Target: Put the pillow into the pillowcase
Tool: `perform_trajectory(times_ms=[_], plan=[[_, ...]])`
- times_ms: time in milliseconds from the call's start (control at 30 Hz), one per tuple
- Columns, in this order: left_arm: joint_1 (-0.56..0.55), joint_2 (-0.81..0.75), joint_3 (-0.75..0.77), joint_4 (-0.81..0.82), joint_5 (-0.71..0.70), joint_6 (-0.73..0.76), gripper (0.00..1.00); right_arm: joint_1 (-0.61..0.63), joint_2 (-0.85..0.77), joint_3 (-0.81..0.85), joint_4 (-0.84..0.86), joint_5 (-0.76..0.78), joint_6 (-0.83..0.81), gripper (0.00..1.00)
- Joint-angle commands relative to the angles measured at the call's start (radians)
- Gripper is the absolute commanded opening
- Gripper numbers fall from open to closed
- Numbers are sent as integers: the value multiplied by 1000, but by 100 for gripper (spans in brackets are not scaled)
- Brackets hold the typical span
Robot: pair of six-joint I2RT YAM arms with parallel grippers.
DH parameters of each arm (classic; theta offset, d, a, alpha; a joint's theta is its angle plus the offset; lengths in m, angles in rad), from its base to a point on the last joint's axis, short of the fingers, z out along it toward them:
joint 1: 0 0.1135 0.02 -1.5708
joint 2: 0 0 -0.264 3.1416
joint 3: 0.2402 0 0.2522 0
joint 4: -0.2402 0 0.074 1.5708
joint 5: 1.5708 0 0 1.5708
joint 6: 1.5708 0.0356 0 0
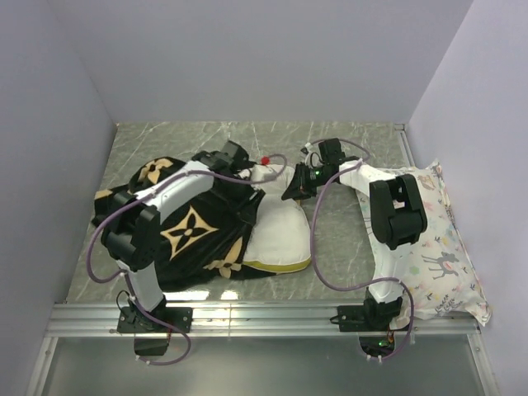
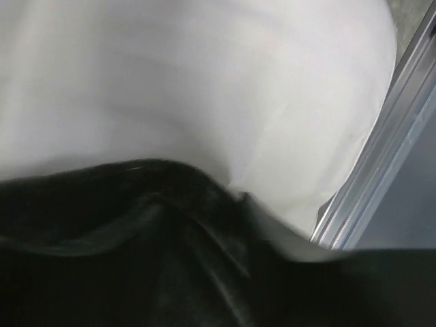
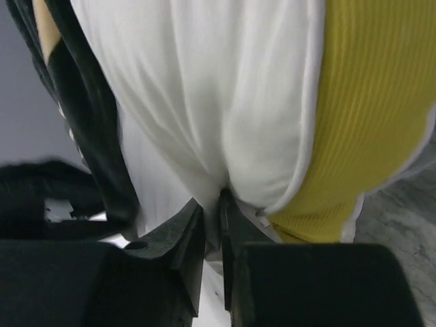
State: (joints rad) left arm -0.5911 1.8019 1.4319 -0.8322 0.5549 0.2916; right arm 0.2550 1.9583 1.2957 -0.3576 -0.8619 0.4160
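- Grey marbled table is carrying everything; a metal rail is running along its near edge.
- The pillowcase, black plush with tan flower motifs, is lying bunched on the left half of the table, its opening facing right.
- A deer-print pillow is sitting at the far right edge against the wall, well apart from the task items and partly under the right arm.
- The pillow is lying near the centre. Its left part is sitting under the pillowcase fabric, and its right part and near edge are sticking out onto bare table.
- Yellow band is showing along the pillow's exposed edge.
- Left arm is reaching across the top of the pillowcase. The left gripper is sitting at the far end of the case mouth, where black fabric meets white.
- Left wrist view is showing only black plush below and white pillow above, no fingers, so I cannot tell how wide it is or whether it is holding anything.
- Right gripper is pinching a fold of the pillow's white fabric at the far right corner, with its jaws nearly together on the cloth.
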Motion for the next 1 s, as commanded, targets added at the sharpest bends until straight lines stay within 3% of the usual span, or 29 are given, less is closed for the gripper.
perform_trajectory(times_ms=[0,100,133,200,233,300,500,767,867,967], plan=[[111,-99,108,-47,109,69,58,38,-94,0,-113,-68,-117,23],[180,-69,265,-65,31,2,65,36,-122,52,-237,-8,-253,49],[197,-55,300,-56,-25,-29,66,36,-124,69,-259,38,-290,65],[235,-20,355,19,-120,-127,67,35,-119,143,-299,93,-309,76],[241,-9,360,48,-169,-159,67,32,-108,164,-300,145,-306,87],[246,30,370,114,-321,-193,69,35,-85,230,-291,188,-289,92],[246,233,493,58,-512,-246,74,33,45,329,-296,218,-226,92],[244,338,418,142,-687,-284,76,41,139,317,-273,141,-181,90],[244,395,424,186,-658,-284,74,46,125,265,-229,80,-175,82],[243,447,441,217,-564,-282,68,47,119,223,-180,40,-151,65]])
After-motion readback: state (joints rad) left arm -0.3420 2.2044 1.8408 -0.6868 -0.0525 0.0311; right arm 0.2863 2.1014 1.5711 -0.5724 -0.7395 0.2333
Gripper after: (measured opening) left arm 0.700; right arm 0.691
